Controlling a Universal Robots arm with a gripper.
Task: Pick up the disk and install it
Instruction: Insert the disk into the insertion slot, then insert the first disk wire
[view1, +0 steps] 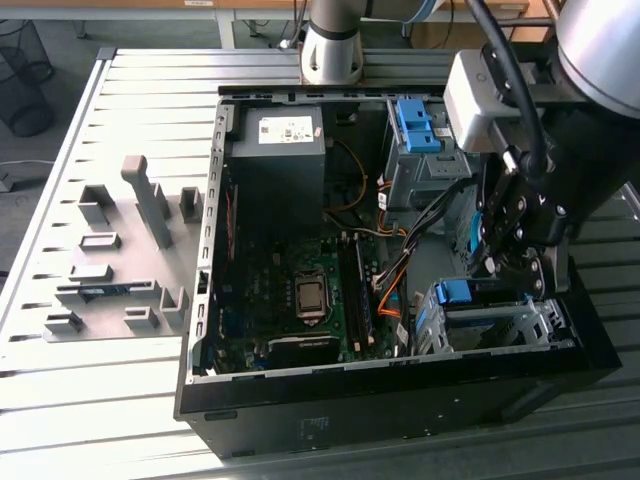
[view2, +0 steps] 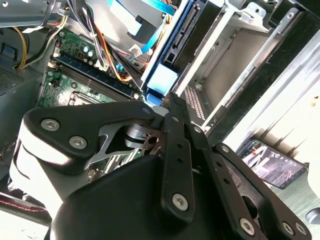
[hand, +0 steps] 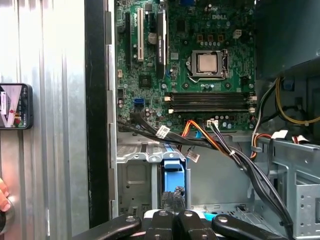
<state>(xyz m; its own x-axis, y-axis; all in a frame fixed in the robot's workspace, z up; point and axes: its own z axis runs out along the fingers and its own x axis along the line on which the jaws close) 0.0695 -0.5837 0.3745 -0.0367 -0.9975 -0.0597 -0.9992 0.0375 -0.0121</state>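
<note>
I'm looking down into the open computer case (view1: 215, 250), and my gripper (view1: 497, 262) hangs over the drive cage (view1: 500, 325) at the exterior view's right, its own black body covering the fingertips there. In the second wrist view the gripper (view2: 167, 102) narrows to a dark tip just at the blue end of the disk (view2: 162, 80), and the fingers are closed. In the first wrist view the black links (hand: 172, 222) are cut off by the picture's edge.

The disk (hand: 173, 172) sits on edge in a slot of the silver cage, blue carrier end towards me, its far part lost inside the metal. In the exterior view its blue tab (view1: 455, 292) pokes above the cage.

Room is tight: a bundle of black and orange cables (hand: 200, 140) runs just beside the cage, and the case's black wall (hand: 97, 115) stands close on the other side.

I count one motherboard (hand: 200, 60), one processor in its socket (hand: 207, 62), one black power supply box (view1: 278, 150), and one second blue bracket (view1: 415, 125) in the upper bay. One phone (hand: 15, 106) lies on the slatted table (view1: 120, 90) outside the case.
</note>
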